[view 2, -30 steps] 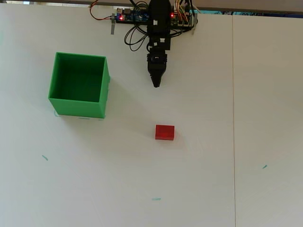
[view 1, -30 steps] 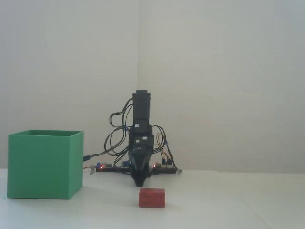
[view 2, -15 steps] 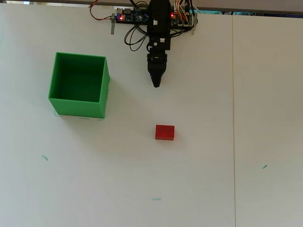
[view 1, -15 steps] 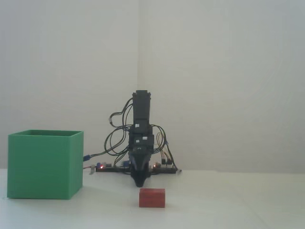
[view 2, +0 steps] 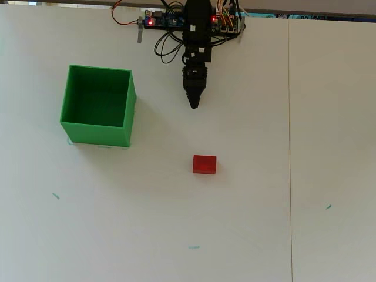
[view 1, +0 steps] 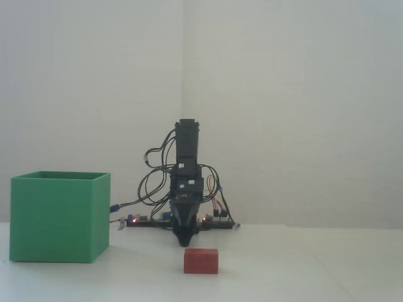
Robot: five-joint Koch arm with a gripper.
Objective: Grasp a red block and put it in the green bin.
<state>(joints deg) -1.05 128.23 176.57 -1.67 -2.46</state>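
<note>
A small red block [view 2: 204,164] lies on the white table, also seen in the fixed view [view 1: 201,261]. The green bin [view 2: 98,104] stands to its left and farther back, open at the top and empty inside; in the fixed view [view 1: 58,217] it stands at the left. My black gripper [view 2: 194,105] points down toward the table, well behind the block and right of the bin; in the fixed view [view 1: 185,241] it hangs just behind the block. Its jaws come together in one point and hold nothing.
The arm's base with circuit boards and loose wires [view 2: 170,23] sits at the table's far edge. A seam [view 2: 289,147] runs down the table on the right. Small teal marks [view 2: 193,247] dot the front of the table.
</note>
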